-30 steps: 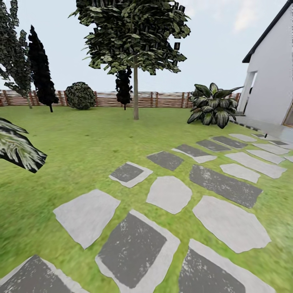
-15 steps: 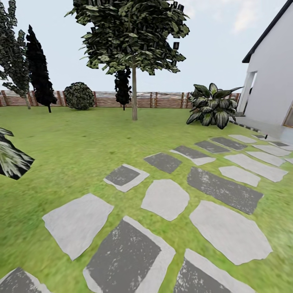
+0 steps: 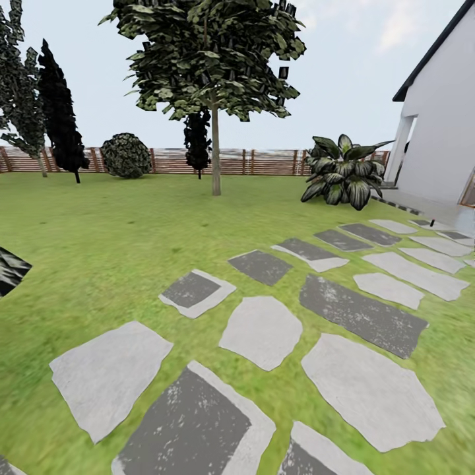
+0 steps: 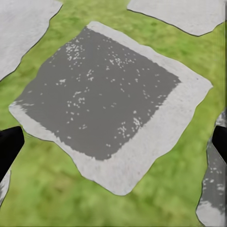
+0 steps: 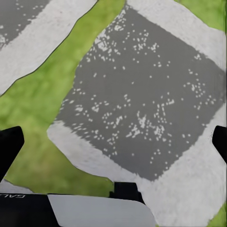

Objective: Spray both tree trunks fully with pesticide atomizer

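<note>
One broadleaf tree (image 3: 204, 56) stands at the far side of the lawn, in front of the fence, in the head view. Its straight grey-brown tree trunk (image 3: 216, 158) is bare up to a wide green canopy. The pesticide atomizer is out of view. My left gripper (image 4: 113, 146) is open over a dark stepping stone (image 4: 101, 94), its black fingertips (image 4: 8, 146) wide apart and nothing between them. My right gripper (image 5: 113, 142) is open too, above another dark stone (image 5: 142, 94).
Grey and dark stepping stones (image 3: 260, 330) run across the grass towards the white house (image 3: 442, 125) on the right. A brown slat fence (image 3: 264, 161) closes the back. There are dark columnar trees (image 3: 59, 112), a round bush (image 3: 125, 155), and a large-leaved plant (image 3: 343, 171). A tiny dark object (image 3: 431, 220) stands near the house.
The whole head view has shifted: the camera has moved forward over the path. The stones slid down and left, and the leafy plant at the left edge is nearly out of frame.
</note>
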